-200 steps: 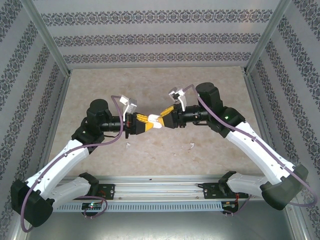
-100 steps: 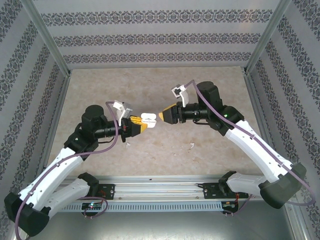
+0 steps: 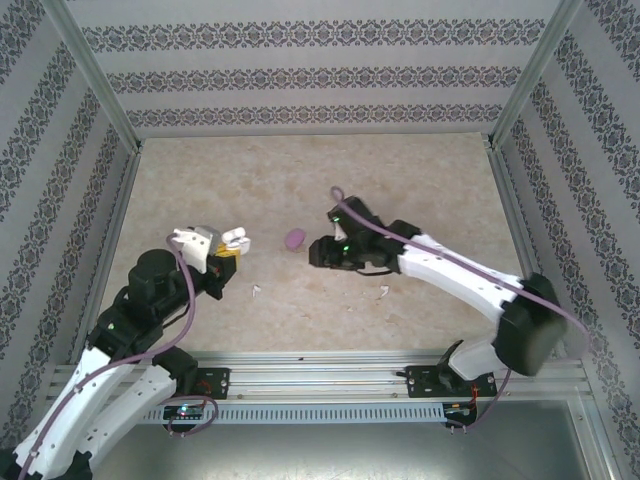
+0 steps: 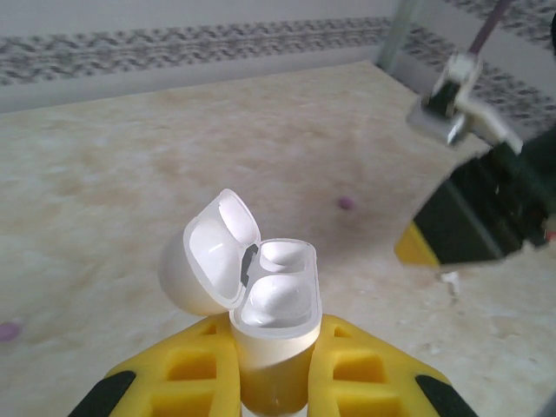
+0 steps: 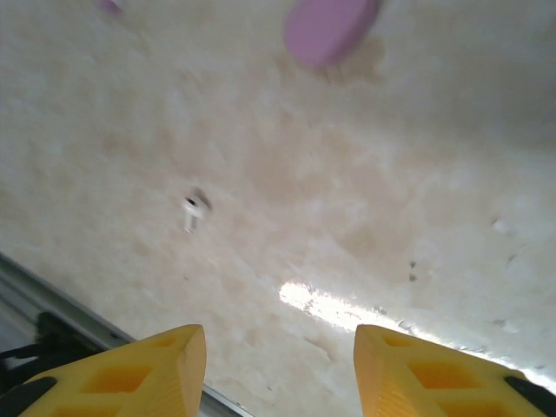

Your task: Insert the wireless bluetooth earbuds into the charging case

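1. Bkgd: beige marbled tabletop (image 3: 420, 180), patterned walls.
2. L gripper (image 4: 274, 369): clamped on base of white charging case (image 4: 276, 313); case upright, lid open, both wells empty.
3. R gripper (image 5: 274, 369): part open, empty, low near purple pebble-like item (image 5: 330, 26).
4. Earbuds (image 3: 256, 291): loose on table nr front rail; second earbud (image 3: 382, 292) well apart.
5. Handling (est.): v. light, rigid, glossy, prob. slippery; pinch across bulbous head, gentle force.
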You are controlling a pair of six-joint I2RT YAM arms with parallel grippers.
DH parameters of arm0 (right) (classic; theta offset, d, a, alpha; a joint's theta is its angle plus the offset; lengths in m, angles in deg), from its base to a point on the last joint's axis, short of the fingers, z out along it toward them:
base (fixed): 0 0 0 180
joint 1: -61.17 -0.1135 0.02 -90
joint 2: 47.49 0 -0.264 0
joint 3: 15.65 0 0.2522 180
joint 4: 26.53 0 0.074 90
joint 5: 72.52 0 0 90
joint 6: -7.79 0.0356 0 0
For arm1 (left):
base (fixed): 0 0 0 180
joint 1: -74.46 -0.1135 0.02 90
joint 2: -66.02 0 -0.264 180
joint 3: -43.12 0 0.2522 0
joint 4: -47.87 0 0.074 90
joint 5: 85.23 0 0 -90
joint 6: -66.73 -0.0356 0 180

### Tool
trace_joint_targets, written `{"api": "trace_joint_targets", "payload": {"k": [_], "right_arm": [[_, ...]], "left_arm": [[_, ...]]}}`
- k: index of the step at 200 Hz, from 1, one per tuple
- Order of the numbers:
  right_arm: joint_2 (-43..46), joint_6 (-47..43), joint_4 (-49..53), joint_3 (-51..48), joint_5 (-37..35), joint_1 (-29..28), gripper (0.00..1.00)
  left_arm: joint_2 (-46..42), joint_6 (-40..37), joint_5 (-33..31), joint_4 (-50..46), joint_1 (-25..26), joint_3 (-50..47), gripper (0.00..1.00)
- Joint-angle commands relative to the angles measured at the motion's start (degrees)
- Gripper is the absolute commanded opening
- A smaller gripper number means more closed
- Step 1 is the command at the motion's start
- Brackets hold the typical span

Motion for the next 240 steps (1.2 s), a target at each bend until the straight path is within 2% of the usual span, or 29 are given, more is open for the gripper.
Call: {"api": "trace_joint_targets", "payload": {"k": [1, 45, 83, 167, 240], "right_arm": [[-7.4, 8.5, 0.0, 4.9, -3.5, -4.3, 0.48], [-25.3, 9.5, 4.8, 22.1, -2.9, -11.6, 0.49], [-33.7, 12.1, 4.2, 28.2, -2.4, -13.6, 0.45], [-41.1, 14.3, 5.3, 33.2, -3.1, -14.8, 0.44], [-46.0, 12.2, 11.4, 40.0, -3.6, -14.8, 0.43]], "left_arm": [[-2.9, -2.1, -8.3, -7.2, 0.2, 0.7, 0.0], [-5.4, -2.1, -9.8, -10.7, 0.2, 0.6, 0.0], [-8.4, 0.2, -8.7, -11.0, 0.2, -1.4, 0.0], [-10.1, 1.4, -6.8, -9.8, 0.2, -4.3, 0.0], [-10.2, 1.4, -6.1, -8.9, 0.2, -5.8, 0.0]]}}
